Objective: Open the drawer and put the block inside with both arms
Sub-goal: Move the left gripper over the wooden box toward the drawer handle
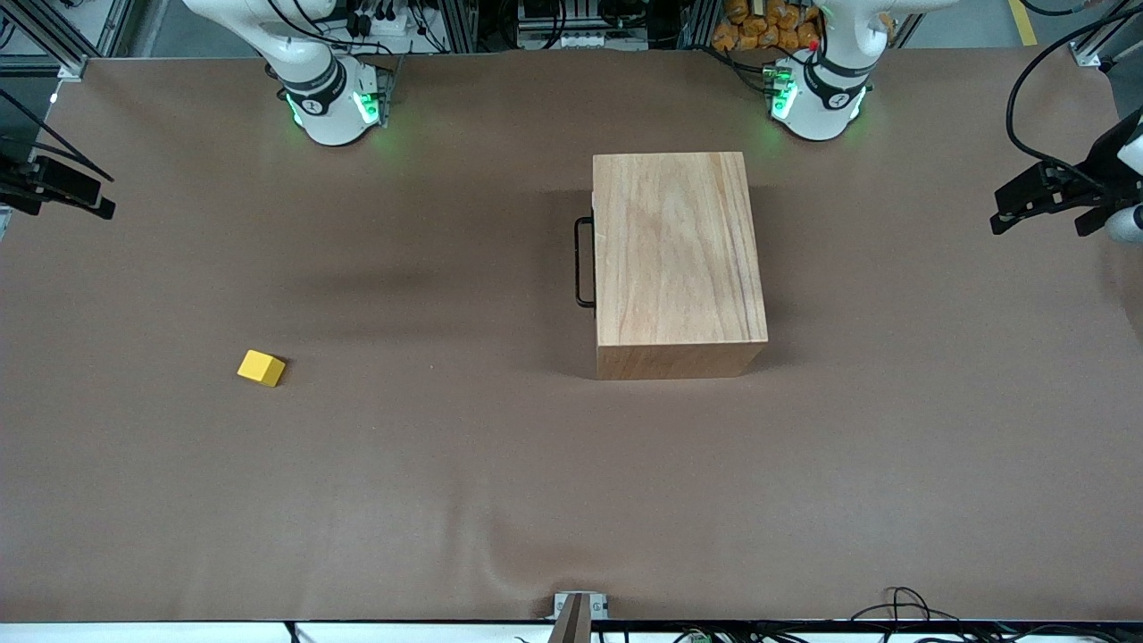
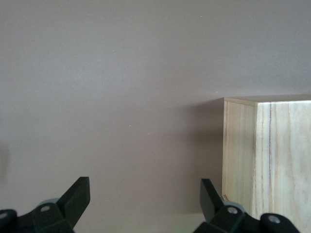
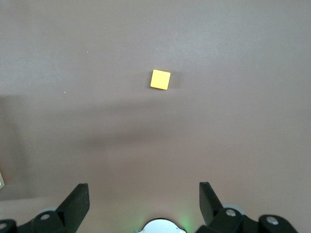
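Observation:
The wooden box (image 1: 679,259) stands mid-table with its drawer shut; the black wire handle (image 1: 583,263) faces the right arm's end. The yellow block (image 1: 261,367) lies on the table toward the right arm's end, nearer the front camera than the box. It also shows in the right wrist view (image 3: 160,79). My left gripper (image 1: 1045,212) hangs open and empty over the table's edge at the left arm's end; its wrist view shows its open gripper (image 2: 145,194) and a corner of the box (image 2: 267,155). My right gripper (image 1: 85,192) is open and empty (image 3: 144,194) at the opposite edge.
Brown cloth covers the table (image 1: 446,491), with a slight wrinkle near the front edge. The arms' green-lit bases (image 1: 335,103) (image 1: 817,98) stand along the edge farthest from the front camera. Cables lie at the front edge.

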### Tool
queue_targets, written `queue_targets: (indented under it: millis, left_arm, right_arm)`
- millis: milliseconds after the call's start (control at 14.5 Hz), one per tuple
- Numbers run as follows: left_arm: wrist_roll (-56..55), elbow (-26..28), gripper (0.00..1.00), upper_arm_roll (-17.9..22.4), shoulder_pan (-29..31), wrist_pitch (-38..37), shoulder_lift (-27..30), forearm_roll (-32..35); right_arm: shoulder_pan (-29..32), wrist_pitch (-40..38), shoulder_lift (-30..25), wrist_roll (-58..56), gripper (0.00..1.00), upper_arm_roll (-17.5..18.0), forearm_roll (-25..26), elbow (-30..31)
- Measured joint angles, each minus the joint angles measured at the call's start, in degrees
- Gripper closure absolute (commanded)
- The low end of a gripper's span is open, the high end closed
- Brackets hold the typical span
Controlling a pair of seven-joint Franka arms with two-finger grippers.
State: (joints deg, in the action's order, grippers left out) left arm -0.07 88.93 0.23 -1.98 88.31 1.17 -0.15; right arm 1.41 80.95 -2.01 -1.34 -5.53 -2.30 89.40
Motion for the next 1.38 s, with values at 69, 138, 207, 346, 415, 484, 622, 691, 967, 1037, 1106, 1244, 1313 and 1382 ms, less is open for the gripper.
queue_targets:
  millis: [69, 138, 207, 346, 415, 484, 622, 691, 967, 1037, 1106, 1244, 1313, 1382]
  left_arm:
    - [0.0, 0.0, 0.00, 0.0, 0.0, 0.0, 0.0, 0.0]
    - [0.0, 0.0, 0.00, 0.0, 0.0, 0.0, 0.0, 0.0]
    - [0.0, 0.0, 0.00, 0.0, 0.0, 0.0, 0.0, 0.0]
    - [0.0, 0.0, 0.00, 0.0, 0.0, -0.1, 0.0, 0.0]
    - [0.0, 0.0, 0.00, 0.0, 0.0, -0.2, 0.0, 0.0]
    - [0.0, 0.0, 0.00, 0.0, 0.0, -0.2, 0.0, 0.0]
    - [0.0, 0.1, 0.00, -0.1, 0.0, -0.4, -0.3, 0.0]
    - [0.0, 0.1, 0.00, -0.3, -0.1, -0.4, -0.5, -0.1]
    - [-3.6, 0.2, 0.00, -2.5, -1.9, -0.4, -1.6, -0.1]
    - [-5.7, 0.2, 0.00, -3.5, -2.7, -0.4, -2.0, -0.1]
    - [-8.4, 0.2, 0.00, -4.7, -3.6, -0.4, -2.5, -0.1]
    - [-14.3, 0.2, 0.00, -6.9, -5.6, -0.4, -3.5, -0.1]
    - [-16.9, 0.2, 0.00, -7.8, -6.7, -0.4, -4.0, -0.1]
    - [-19.5, 0.2, 0.00, -8.3, -7.9, -0.4, -4.5, -0.1]
  right_arm:
    - [0.0, -0.1, -0.1, 0.0, 0.00, 0.0, 0.1, -0.2]
    - [-0.1, -0.2, -0.2, 0.0, 0.00, 0.0, 0.2, -0.4]
    - [-0.2, -0.2, -0.3, 0.0, 0.00, 0.1, 0.2, -0.7]
    - [-0.5, -0.6, -0.5, 0.0, 0.00, 0.1, 0.3, -1.2]
    - [-0.5, -0.8, -0.5, 0.0, 0.00, 0.1, 0.3, -1.4]
    - [-0.5, -0.8, -0.5, 0.0, 0.00, 0.1, 0.3, -1.4]
    - [-0.6, -0.9, -0.5, 0.0, 0.00, 0.1, 0.3, -1.4]
    - [-0.6, -0.9, -0.5, 0.0, 0.00, 0.1, 0.3, -1.4]
    - [-0.6, -1.0, -0.5, 0.0, 0.00, 0.1, 0.3, -1.3]
    - [-0.6, -1.0, -0.5, 0.0, 0.00, 0.1, 0.3, -1.2]
    - [-0.6, -1.0, -0.5, 0.0, 0.00, 0.1, 0.3, -1.2]
    - [-0.6, -1.0, -0.5, 0.0, 0.00, 0.1, 0.3, -1.1]
    - [-0.6, -1.0, -0.4, 0.0, 0.00, 0.1, 0.3, -1.0]
    - [-0.6, -1.0, -0.4, 0.0, 0.00, 0.1, 0.3, -0.8]
